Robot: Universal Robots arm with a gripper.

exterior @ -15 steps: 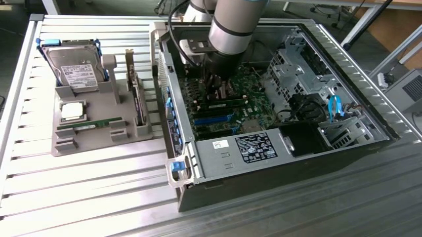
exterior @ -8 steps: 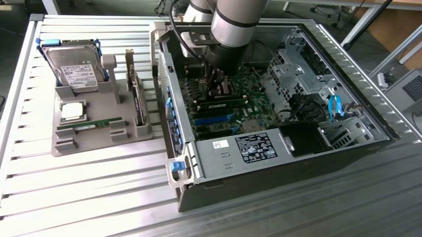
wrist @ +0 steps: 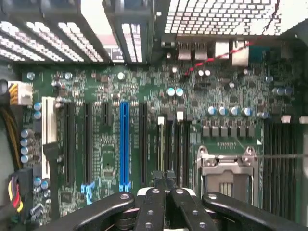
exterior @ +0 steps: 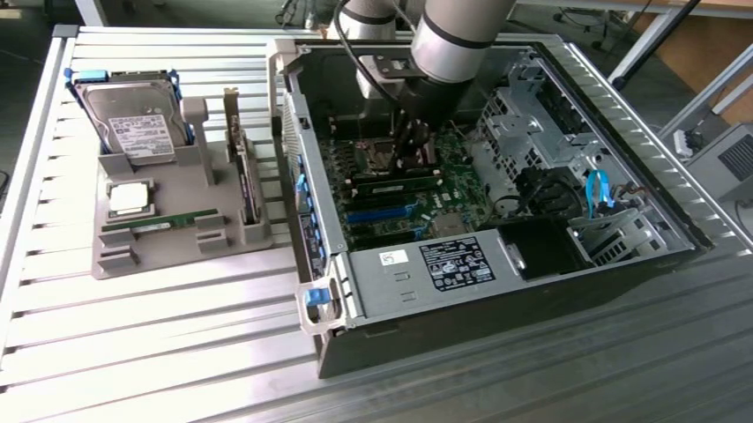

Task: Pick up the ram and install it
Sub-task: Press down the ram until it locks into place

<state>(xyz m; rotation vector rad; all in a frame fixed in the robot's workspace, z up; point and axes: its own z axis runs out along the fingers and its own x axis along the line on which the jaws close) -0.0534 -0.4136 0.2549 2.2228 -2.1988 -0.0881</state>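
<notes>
Green and thin, one ram [exterior: 161, 222] stick lies flat in the grey holder tray [exterior: 176, 251] on the ribbed metal worktop [exterior: 141, 352], at the exterior view's left, well apart from the arm. A second stick [exterior: 398, 186] appears to sit on the motherboard [exterior: 436, 207] inside the open computer case [exterior: 506, 291], right under the arm; its ends are hard to make out. The end effector [wrist: 164, 179] is down inside the case, its fingers [wrist: 153, 202] clenched together above the memory slots [wrist: 172, 144], beside the processor socket [wrist: 226, 166]. Nothing is pinched between them. On the tray also rest a hard drive [exterior: 136, 123], a square processor [exterior: 130, 198] and an upright expansion card [exterior: 242, 167]. The arm's grey body [exterior: 459, 40] hides part of the board in the exterior view.
</notes>
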